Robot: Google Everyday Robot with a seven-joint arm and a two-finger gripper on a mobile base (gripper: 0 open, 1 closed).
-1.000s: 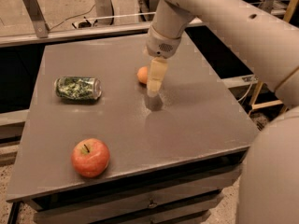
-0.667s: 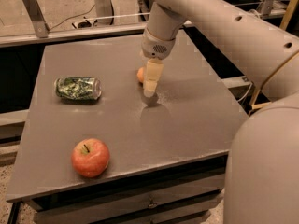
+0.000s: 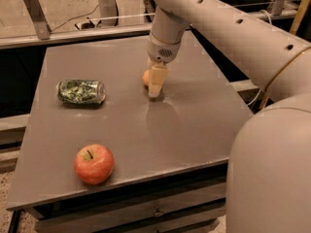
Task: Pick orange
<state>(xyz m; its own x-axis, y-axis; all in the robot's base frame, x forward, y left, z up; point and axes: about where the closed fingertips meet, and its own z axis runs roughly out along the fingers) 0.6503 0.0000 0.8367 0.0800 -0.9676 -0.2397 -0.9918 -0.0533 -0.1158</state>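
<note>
The orange is a small yellow-orange fruit on the grey table, a little right of its middle. Only its left side shows, because my gripper covers the rest. My gripper hangs down from the cream arm that enters from the upper right. Its tip is at the table surface, right against the orange's right side. I cannot tell whether it is around the orange or just beside it.
A green can lies on its side at the table's left. A larger red apple with a stem sits near the front left edge. My arm spans the right side. A metal rail runs behind the table.
My gripper has moved left, closer to the orange, and now covers more of it. The can and apple have not moved.
</note>
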